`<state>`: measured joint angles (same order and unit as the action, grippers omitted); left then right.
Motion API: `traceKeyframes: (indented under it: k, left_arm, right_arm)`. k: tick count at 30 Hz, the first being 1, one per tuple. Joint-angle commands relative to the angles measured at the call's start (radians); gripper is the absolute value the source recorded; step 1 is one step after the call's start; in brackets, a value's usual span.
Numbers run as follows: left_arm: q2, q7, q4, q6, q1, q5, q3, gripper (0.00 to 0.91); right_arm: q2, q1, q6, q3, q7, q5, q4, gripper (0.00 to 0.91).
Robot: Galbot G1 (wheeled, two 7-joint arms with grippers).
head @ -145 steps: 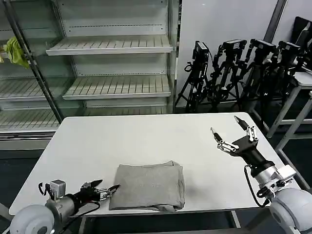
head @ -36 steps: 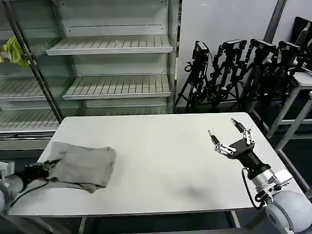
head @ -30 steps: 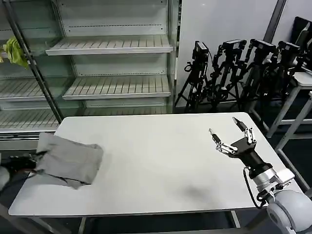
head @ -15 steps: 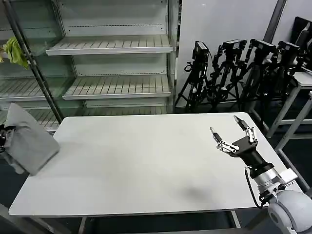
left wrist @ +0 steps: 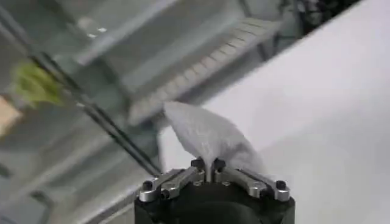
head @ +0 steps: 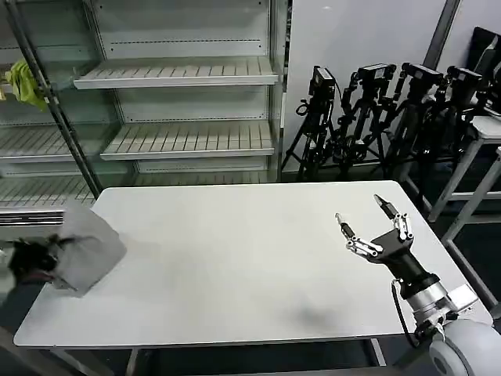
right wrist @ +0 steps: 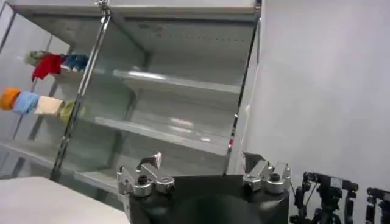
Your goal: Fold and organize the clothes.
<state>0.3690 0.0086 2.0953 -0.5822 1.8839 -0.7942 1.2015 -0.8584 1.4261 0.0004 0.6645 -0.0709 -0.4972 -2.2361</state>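
A folded grey shirt hangs at the table's left edge, gripped by the left pincer, whose fingers are clenched on a bunched fold of the fabric. In the left wrist view the cloth rises from between the closed fingertips to a soft peak above the white tabletop. In the head view the shirt overlaps the table's left rim, partly over the top and partly beyond it; whether it touches the surface cannot be told. The left arm there is a dark blur just beside the cloth, at the picture's edge.

The right pincer is held above the table's right side, well apart from the shirt, its fingers spread wide and gripping nothing. In the right wrist view that pincer points toward the shelving, its two fingertips far apart.

The table is a plain white rectangle. Behind it stands a metal rack of slatted white shelves, with a yellow-green cloth hanging at its upper left. A cluster of black tripods fills the floor by the pale wall to the right. The right wrist view catches small coloured cloths in red, blue, orange and cream beside the rack's upright.

The shirt's print, buttons and collar are out of sight in its folds.
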Motion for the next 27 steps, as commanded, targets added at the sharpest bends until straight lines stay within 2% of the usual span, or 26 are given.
traceKeyframes:
  k: [1, 6, 14, 17, 20, 22, 27]
  left_arm:
    - [0.038, -0.014, 0.138, 0.001, -0.073, -0.04, -0.262, 0.06]
    - [0.024, -0.019, 0.144, 0.002, -0.106, -0.093, -0.261, 0.06]
    - [0.012, -0.048, 0.135, 0.003, -0.27, -0.222, -0.39, 0.071]
    - [0.007, -0.051, 0.121, 0.005, -0.354, -0.285, -0.48, 0.081]
    - [0.012, -0.053, 0.117, 0.014, -0.434, -0.35, -0.555, 0.121]
    - [0.022, -0.049, 0.121, 0.04, -0.493, -0.391, -0.613, 0.191]
    - [0.058, -0.04, 0.122, 0.084, -0.591, -0.424, -0.709, 0.212]
  right_arm:
    - [-0.01, 0.055, -0.003, 0.034, 0.003, 0.014, -0.018, 0.907]
    - [-0.028, 0.078, -0.01, 0.036, 0.008, 0.035, -0.036, 0.907]
    - [-0.021, 0.141, -0.01, 0.063, 0.012, 0.05, -0.064, 0.907]
    - [-0.01, 0.165, -0.002, 0.071, 0.014, 0.06, -0.065, 0.907]
    - [-0.008, 0.184, 0.004, 0.068, 0.015, 0.079, -0.063, 0.907]
    - [-0.012, 0.197, 0.008, 0.062, 0.015, 0.094, -0.064, 0.907]
    - [-0.022, 0.216, 0.014, 0.055, 0.015, 0.119, -0.065, 0.907]
